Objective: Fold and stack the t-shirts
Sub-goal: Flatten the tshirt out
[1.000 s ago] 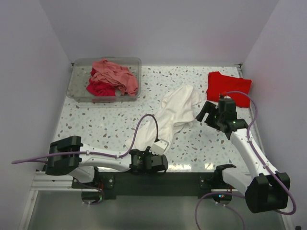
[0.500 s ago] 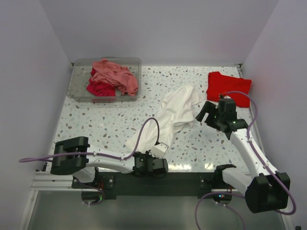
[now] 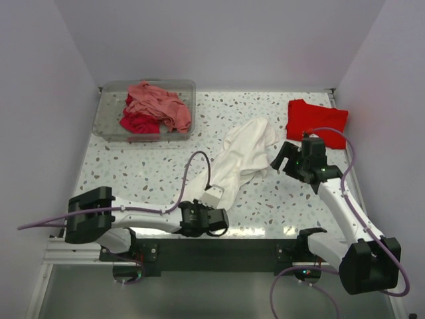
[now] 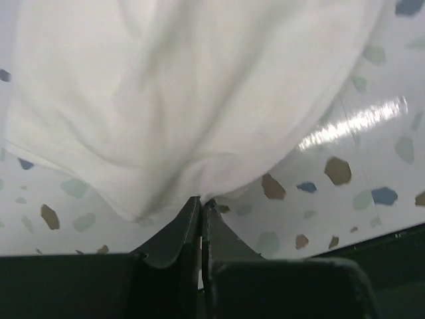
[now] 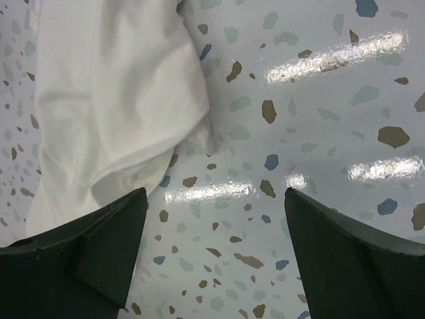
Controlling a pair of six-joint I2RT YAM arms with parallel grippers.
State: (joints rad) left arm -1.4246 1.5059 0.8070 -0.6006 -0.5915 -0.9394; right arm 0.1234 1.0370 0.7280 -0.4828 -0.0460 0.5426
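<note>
Spanning the whole scene, my speckled desk (image 3: 133,173) carries everything. The white t-shirt (image 3: 242,156) lies crumpled along its middle, running from the far centre towards my left arm. At the far left, a clear bin (image 3: 109,109) holds a salmon-pink t-shirt (image 3: 163,106) heaped over a crimson t-shirt (image 3: 138,123). A red t-shirt (image 3: 315,118) lies in the far right corner, apart from the white one. My right end effector (image 5: 214,196) hangs wide open just beside the white cloth's right edge, gripping nothing. My left end effector (image 4: 201,199) is clamped on that shirt's near hem. A purple cable (image 3: 189,176) loops beside it.
</note>
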